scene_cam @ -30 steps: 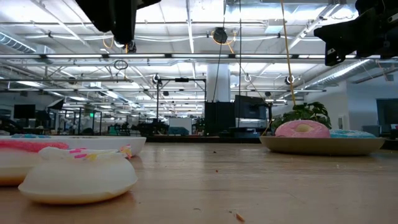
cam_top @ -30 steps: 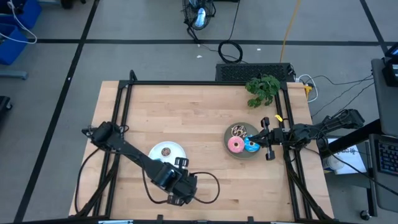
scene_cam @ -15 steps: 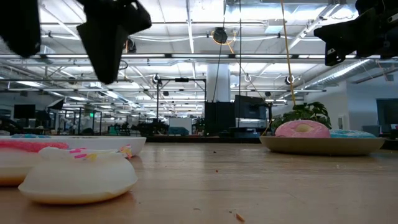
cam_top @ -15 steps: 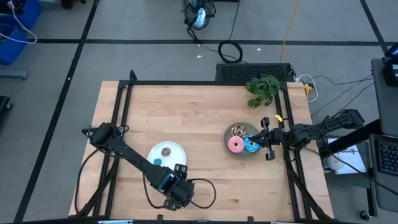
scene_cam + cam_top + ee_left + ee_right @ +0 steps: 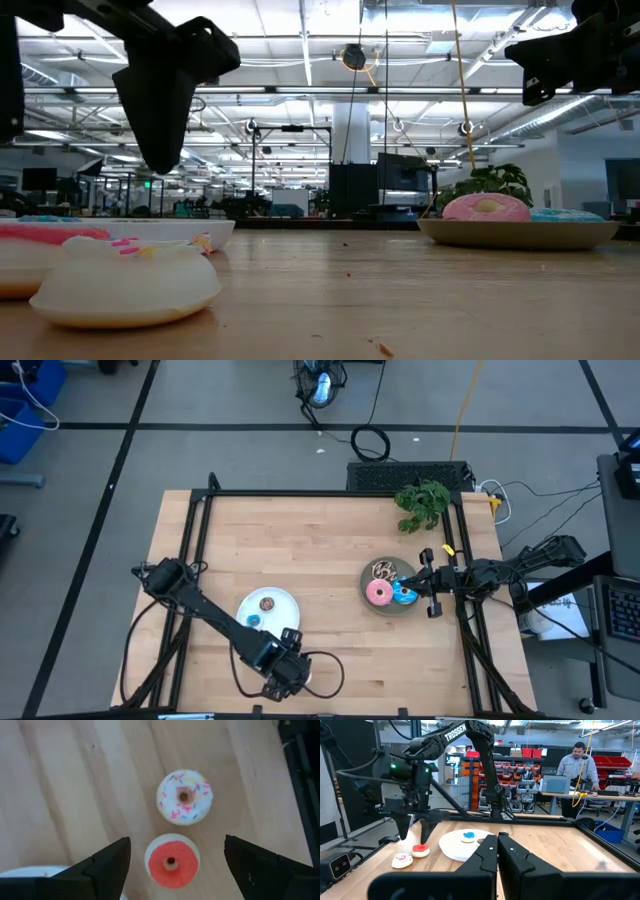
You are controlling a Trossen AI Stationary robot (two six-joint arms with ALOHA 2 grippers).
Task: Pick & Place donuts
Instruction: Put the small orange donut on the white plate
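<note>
While spread wide above them, left gripper hangs fingers apart over two mini rings on bare wood near front edge of surface: red donut, matte and foam-like with a small centre hole, directly between the fingers; whitish donut, glossy icing flecked with coloured sprinkles, just beside it and apart from it. Seen up close in low view as a pale rounded dome with pink and yellow flecks.

On round white plate, just beside those two: mini brown and blue donuts, too small to tell more. On round grey plate, well apart toward the right: pink donut, blue donut and chocolate donut with pale icing lines, touching or nearly so.

Right gripper high above rim of grey plate, fingers closed together, holding nothing. Surface of pale planked wood, grain visible, with a black metal frame.

Against a second ago: left gripper shifted closer to front edge and lower, now squarely above red donut; right arm and all donuts unmoved.
</note>
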